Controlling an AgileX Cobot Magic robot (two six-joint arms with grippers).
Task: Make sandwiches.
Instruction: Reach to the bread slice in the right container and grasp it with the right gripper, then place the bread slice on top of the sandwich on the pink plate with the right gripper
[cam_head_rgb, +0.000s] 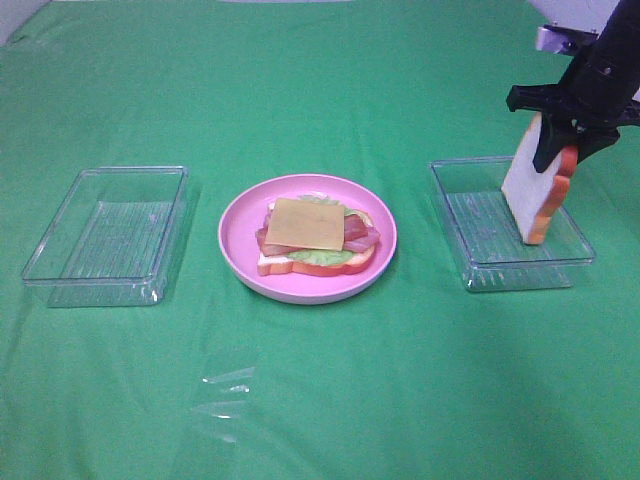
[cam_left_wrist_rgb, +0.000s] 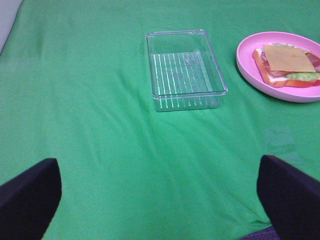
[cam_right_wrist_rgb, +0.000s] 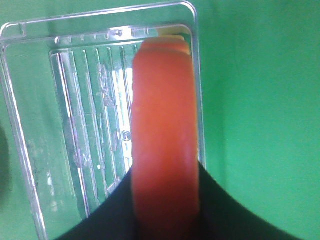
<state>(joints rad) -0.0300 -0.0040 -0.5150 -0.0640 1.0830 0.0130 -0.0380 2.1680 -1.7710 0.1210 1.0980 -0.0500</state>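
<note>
A partly built sandwich (cam_head_rgb: 315, 238) lies on the round pink plate (cam_head_rgb: 240, 215): bread at the bottom, then lettuce, bacon strips and a yellow cheese square (cam_head_rgb: 303, 224) on top. It also shows in the left wrist view (cam_left_wrist_rgb: 286, 66). My right gripper (cam_head_rgb: 562, 138) is shut on a white bread slice (cam_head_rgb: 535, 190) with orange crust, holding it upright above the right clear tray (cam_head_rgb: 455, 225). The right wrist view shows the slice's crust edge (cam_right_wrist_rgb: 164, 130) between the fingers. My left gripper (cam_left_wrist_rgb: 160, 200) is open and empty, out of the exterior high view.
A clear plastic tray (cam_head_rgb: 60, 240) stands left of the plate, also in the left wrist view (cam_left_wrist_rgb: 184, 69). The right tray (cam_right_wrist_rgb: 30, 140) lies under the held slice. A bit of clear plastic film (cam_head_rgb: 225, 395) lies on the green cloth near the front.
</note>
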